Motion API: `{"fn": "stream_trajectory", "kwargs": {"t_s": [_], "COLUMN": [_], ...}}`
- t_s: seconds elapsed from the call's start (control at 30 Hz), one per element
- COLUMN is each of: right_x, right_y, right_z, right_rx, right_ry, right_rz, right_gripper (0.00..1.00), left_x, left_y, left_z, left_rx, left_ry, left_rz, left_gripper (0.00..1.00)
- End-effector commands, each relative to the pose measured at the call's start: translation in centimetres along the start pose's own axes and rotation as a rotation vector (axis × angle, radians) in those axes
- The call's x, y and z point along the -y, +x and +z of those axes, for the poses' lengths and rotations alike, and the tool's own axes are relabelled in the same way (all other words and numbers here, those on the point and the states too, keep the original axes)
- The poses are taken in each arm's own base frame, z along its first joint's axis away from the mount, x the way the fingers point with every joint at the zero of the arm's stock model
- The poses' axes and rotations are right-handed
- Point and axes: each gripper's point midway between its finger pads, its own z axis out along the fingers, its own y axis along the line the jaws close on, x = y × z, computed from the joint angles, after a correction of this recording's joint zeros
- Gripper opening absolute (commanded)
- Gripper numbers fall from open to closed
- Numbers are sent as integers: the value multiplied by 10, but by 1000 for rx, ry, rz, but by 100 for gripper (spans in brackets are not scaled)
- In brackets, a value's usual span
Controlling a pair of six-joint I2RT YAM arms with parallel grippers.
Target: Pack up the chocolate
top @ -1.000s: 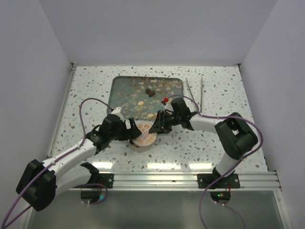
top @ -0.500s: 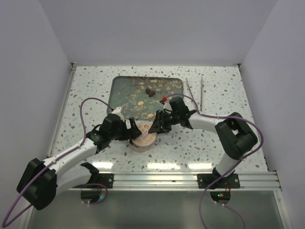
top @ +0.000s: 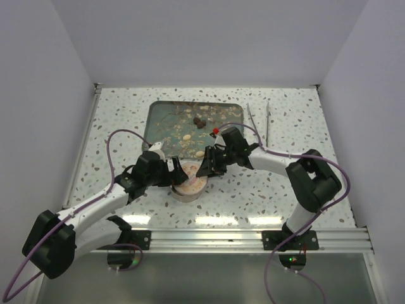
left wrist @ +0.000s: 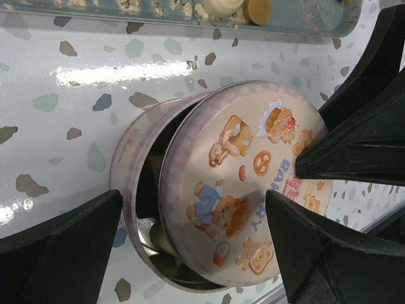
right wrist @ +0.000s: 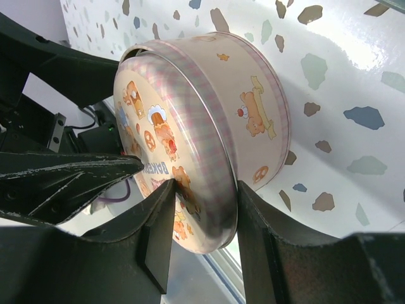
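Two arms: both reach in from the near edge of the speckled tabletop (top: 316, 126) and meet at a small round tin, just in front of a tray.
Left gripper (top: 174, 172) (left wrist: 193, 202): sits at the tin's left side. Its jaws are apart, one finger outside the tin's left wall, the other over the lid. Whether they touch the wall cannot be told.
Purple cable (top: 114, 152): loops up and over the left arm.
Tin (top: 183, 194) (left wrist: 136, 158) (right wrist: 253, 107): pale pink with cartoon bears and pastries. It stands on the tabletop near the middle. What lies in its dark inside cannot be made out.
Lid (top: 192, 182) (left wrist: 247, 183) (right wrist: 158, 139): printed with bears, bread and a pretzel. It is tilted and shifted off centre, leaving a crescent of the tin uncovered on the left gripper's side.
Tray (top: 161, 123) (left wrist: 316, 16): teal with a floral pattern and rounded corners, just behind the tin.
Chocolate (top: 199, 121) (left wrist: 258, 9): lies loose on the tray. Dark pieces cluster near its middle. Cream and caramel ones lie toward its near edge.
Right gripper (top: 205, 168) (right wrist: 205, 215): comes in from the right with its jaws clamped on the lid's rim.
Thin metal tweezers (top: 268, 120): lie on the tabletop just right of the tray, apart from both grippers.
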Motion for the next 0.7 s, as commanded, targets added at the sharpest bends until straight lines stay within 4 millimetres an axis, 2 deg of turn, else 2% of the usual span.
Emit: {"fn": "stream_trajectory", "kwargs": {"t_s": [0.0, 0.33, 0.4, 0.67], "right_x": [-13, -18, -20, -26], "right_y": [0, 1, 4, 4], "right_z": [14, 18, 20, 22], "right_rx": [6, -13, -18, -24], "right_ry": [5, 23, 26, 26], "right_rz": [-86, -118, -127, -141], "right_gripper": [42, 45, 45, 45], "left_x": [60, 65, 71, 70], "left_y": [-12, -11, -17, -20], "left_z": [-10, -10, -11, -13], "left_rx": [-16, -29, -3, 11], "left_ry": [252, 272, 297, 287], "left_rz": [1, -2, 4, -2], "left_gripper": [100, 100, 100, 100]}}
